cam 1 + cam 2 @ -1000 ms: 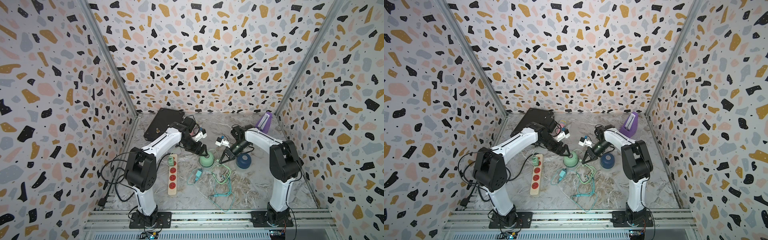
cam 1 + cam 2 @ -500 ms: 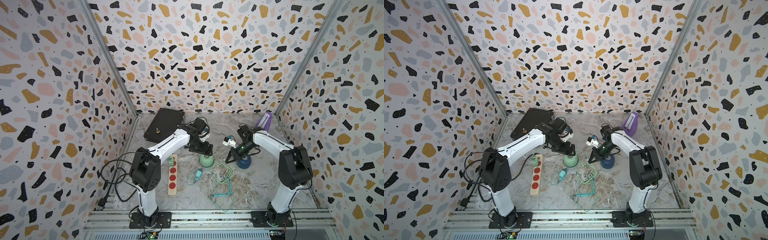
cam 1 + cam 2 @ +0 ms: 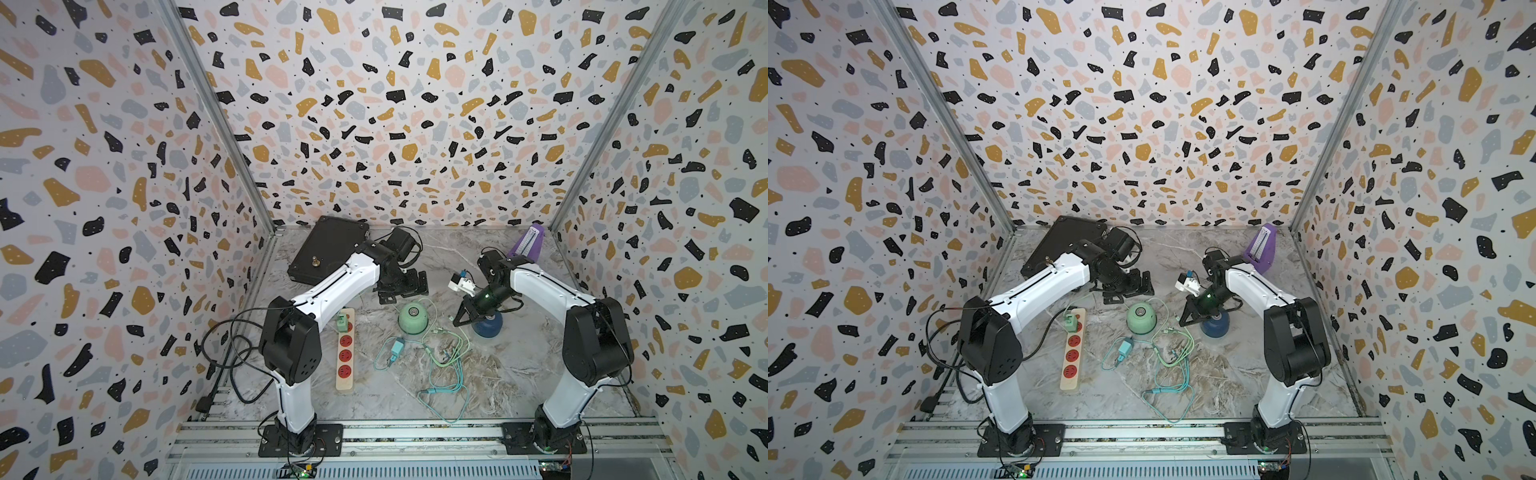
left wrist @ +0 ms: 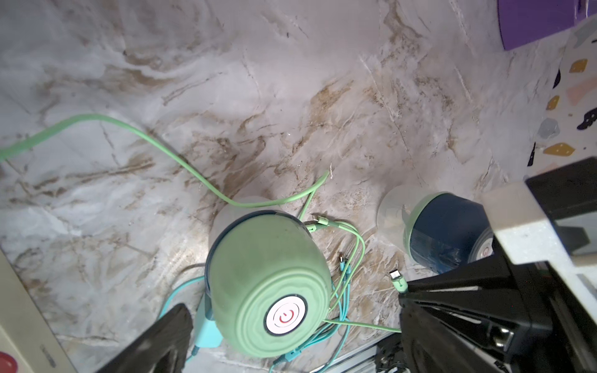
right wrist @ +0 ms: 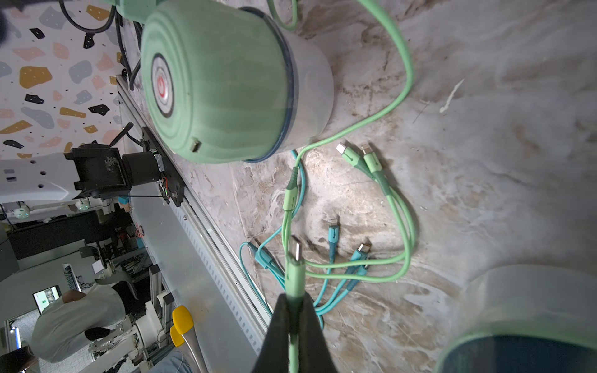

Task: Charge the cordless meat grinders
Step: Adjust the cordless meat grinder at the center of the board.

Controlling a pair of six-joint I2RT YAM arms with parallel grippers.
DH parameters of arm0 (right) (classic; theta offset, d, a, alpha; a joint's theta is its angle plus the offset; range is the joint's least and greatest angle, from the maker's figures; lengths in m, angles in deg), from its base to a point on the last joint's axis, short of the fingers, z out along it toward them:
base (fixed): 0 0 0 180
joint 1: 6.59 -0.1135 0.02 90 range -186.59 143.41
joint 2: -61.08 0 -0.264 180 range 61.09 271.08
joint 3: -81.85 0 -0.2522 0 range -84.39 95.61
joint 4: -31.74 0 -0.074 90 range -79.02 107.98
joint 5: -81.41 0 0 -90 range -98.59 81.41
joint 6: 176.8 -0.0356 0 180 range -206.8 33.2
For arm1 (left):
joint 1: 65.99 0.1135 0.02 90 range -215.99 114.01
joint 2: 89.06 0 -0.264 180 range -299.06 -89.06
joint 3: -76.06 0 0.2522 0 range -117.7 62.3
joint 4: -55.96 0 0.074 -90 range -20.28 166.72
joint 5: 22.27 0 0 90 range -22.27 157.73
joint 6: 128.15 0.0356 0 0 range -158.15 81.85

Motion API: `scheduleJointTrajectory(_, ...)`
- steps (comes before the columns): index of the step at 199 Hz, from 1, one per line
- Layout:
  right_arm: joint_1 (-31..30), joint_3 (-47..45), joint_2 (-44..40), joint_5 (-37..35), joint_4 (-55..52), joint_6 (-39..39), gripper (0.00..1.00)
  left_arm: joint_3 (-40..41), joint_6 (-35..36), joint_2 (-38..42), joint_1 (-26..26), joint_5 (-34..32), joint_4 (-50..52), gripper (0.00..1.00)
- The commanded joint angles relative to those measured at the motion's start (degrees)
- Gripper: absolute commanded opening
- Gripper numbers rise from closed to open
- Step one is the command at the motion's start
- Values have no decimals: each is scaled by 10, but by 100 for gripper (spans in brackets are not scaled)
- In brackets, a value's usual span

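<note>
The mint green grinder (image 3: 412,318) (image 3: 1141,318) stands upright mid-table, with its charging port (image 5: 194,146) visible high on its side. My left gripper (image 3: 401,286) (image 4: 290,306) hovers open just behind and above it, one finger on each side, touching nothing. The navy grinder (image 3: 487,326) (image 4: 445,232) stands to its right. My right gripper (image 3: 457,322) (image 5: 294,303) is shut on the green cable's plug (image 5: 296,255), between the two grinders and apart from the mint one.
A wooden power strip (image 3: 345,353) with a green adapter (image 3: 342,322) plugged in lies at left. A teal adapter (image 3: 397,347) and looped green and teal cables (image 3: 446,361) lie in front. A black case (image 3: 324,249) and a purple metronome (image 3: 530,243) stand at the back.
My left gripper has opened wider and drawn back from the mint grinder. My right gripper has shifted slightly right towards the navy grinder, still holding the plug.
</note>
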State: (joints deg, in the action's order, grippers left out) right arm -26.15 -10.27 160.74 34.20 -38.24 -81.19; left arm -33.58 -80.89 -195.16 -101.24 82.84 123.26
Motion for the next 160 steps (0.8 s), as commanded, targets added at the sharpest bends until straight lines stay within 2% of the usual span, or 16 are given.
scheduleJointTrajectory(1, 1, -7, -25, 6, 10, -14, 0, -17, -89, -11, -6, -1, 49, 99)
scheduleJointTrajectory(57, 1, -7, -27, 27, 26, -20, 0, -160, -160, -115, -18, -50, 220, 99)
scheduleJointTrajectory(87, 1, -13, -32, 25, 28, -20, 0, -111, -219, -98, -18, -58, 212, 99)
scheduleJointTrajectory(108, 1, -15, -34, 28, 30, -21, 0, -69, -244, -82, -16, -43, 155, 99)
scheduleJointTrajectory(160, 1, -18, -35, 30, 31, -22, 0, -63, -265, -94, -17, -36, 124, 99)
